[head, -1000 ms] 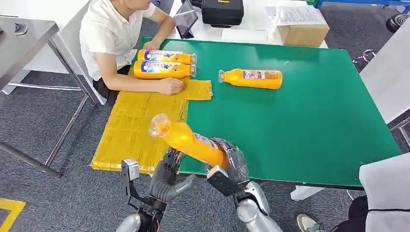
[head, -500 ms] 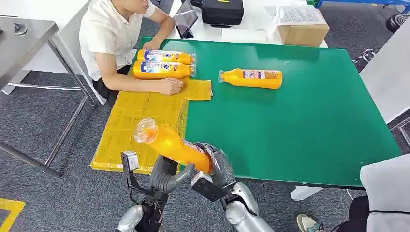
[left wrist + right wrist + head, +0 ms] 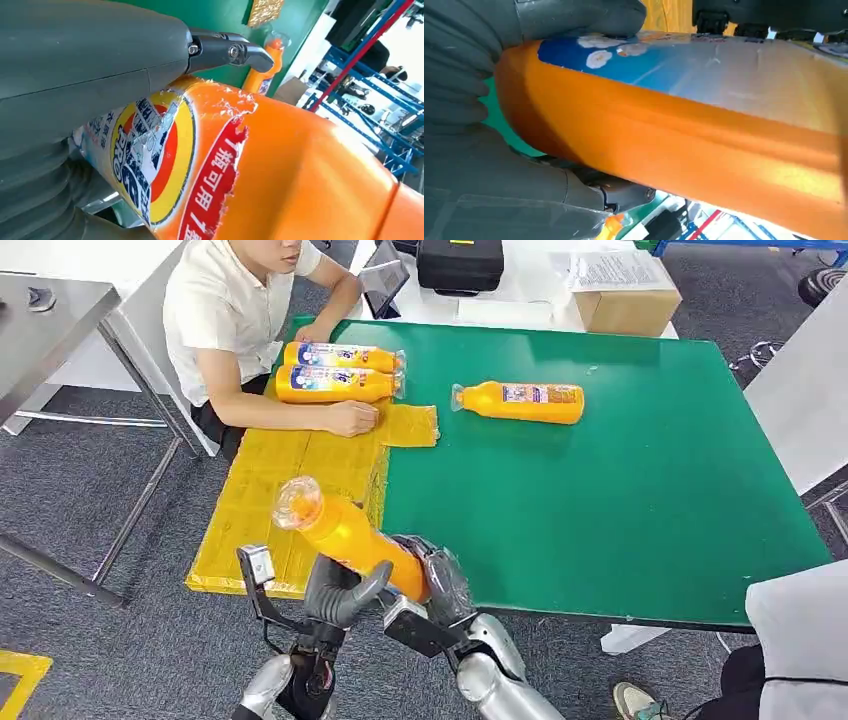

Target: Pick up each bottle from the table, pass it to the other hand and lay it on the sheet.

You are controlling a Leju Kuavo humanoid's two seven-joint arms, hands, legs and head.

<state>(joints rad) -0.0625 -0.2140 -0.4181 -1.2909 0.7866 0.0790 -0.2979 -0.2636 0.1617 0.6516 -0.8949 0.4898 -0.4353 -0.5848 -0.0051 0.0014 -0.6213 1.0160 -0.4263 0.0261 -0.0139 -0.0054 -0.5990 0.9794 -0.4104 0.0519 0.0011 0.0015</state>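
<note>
An orange bottle [image 3: 340, 535] hangs tilted over the near edge of the yellow sheet [image 3: 265, 490], cap end up and away from me. My right hand [image 3: 432, 585] grips its base. My left hand [image 3: 340, 595] is open at its middle, thumb over the label. Up close, the bottle [image 3: 300, 165] lies under my left hand [image 3: 90, 60], and the bottle [image 3: 699, 150] sits in my right hand [image 3: 469, 60]. Two bottles [image 3: 340, 357] [image 3: 335, 385] lie on the sheet's far end. One more bottle [image 3: 525, 402] lies on the green table [image 3: 620, 500].
A seated person rests a hand [image 3: 352, 418] on the far end of the sheet, beside the two laid bottles. A tablet [image 3: 384, 282], a black case [image 3: 460, 262] and a cardboard box [image 3: 627, 300] stand beyond the table's far edge. A grey table [image 3: 50, 320] stands at left.
My right hand and the bottle have moved left and toward me, from over the table's edge to the sheet's near end. My left hand has come to the bottle's middle.
</note>
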